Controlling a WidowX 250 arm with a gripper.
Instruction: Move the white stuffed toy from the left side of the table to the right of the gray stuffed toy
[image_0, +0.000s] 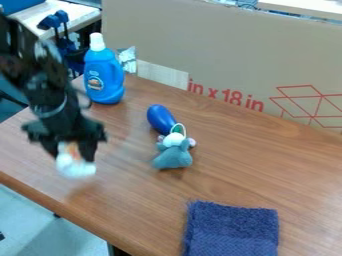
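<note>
My gripper (69, 151) grasps 1 blurred white object with a touch of orange (75, 167), held above the left part of a wood-grain desk (247, 165). Near the desk's far edge stands 1 upright blue detergent bottle (103, 75) with a white cap. At center, 1 glossy blue rounded object (160, 119) lies just beside 1 small gray-blue toy (174, 156). 1 navy towel (232, 230) lies at the near side; 1 cardboard panel (220, 55) with red markings stands behind.

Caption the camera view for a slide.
Black gripper holding a white object above a wooden table, with a plush toy, blue bottle and navy cloth.
</note>
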